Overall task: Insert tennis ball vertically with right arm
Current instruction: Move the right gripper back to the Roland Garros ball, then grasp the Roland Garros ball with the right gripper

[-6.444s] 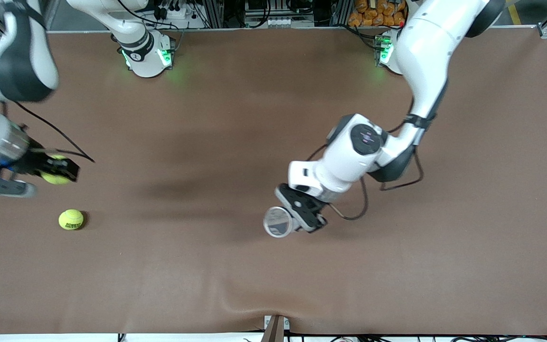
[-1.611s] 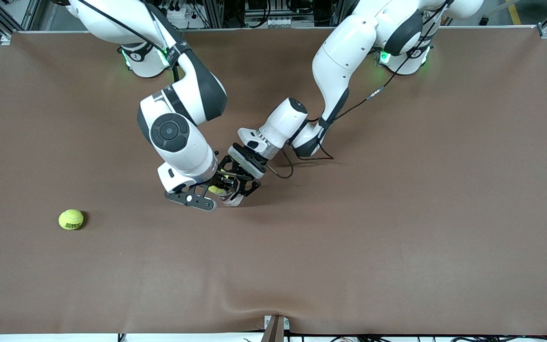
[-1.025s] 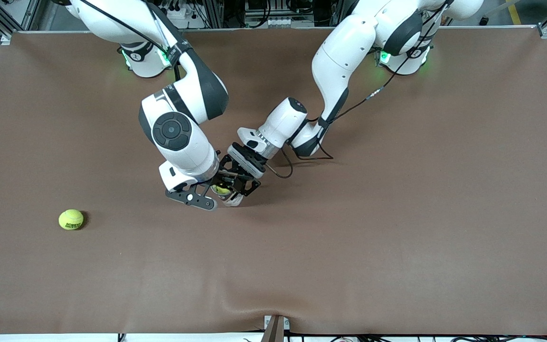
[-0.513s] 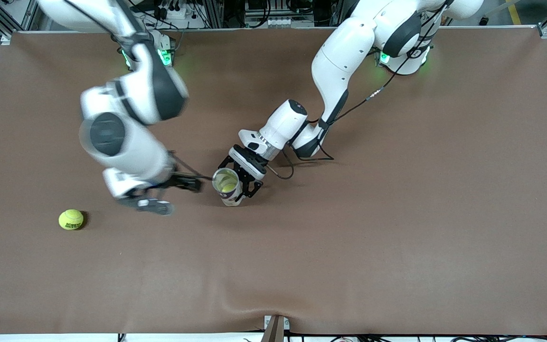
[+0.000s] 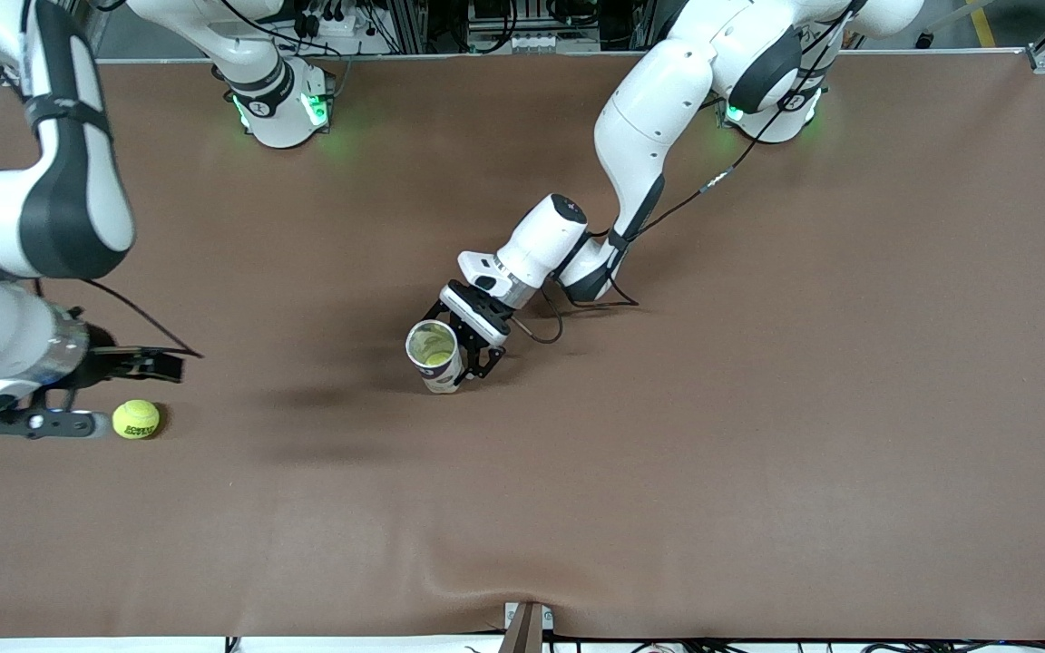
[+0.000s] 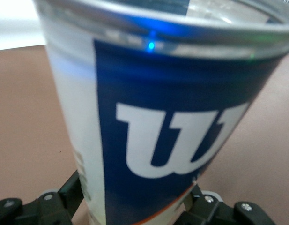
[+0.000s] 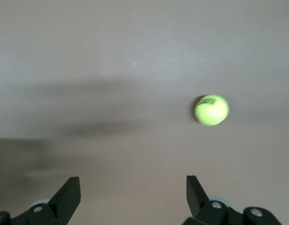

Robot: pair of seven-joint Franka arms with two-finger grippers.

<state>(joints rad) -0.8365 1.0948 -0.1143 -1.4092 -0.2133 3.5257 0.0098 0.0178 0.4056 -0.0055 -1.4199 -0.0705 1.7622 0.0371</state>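
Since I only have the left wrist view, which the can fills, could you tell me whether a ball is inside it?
Observer: Yes, the front view shows a ball inside the upright can, with the left gripper at the can.
Operator: Where is the right gripper, please?
Observer: The right gripper is open over the table, at the right arm's end.
Operator: Is anything near it?
Observer: A second ball lies on the table well below it.
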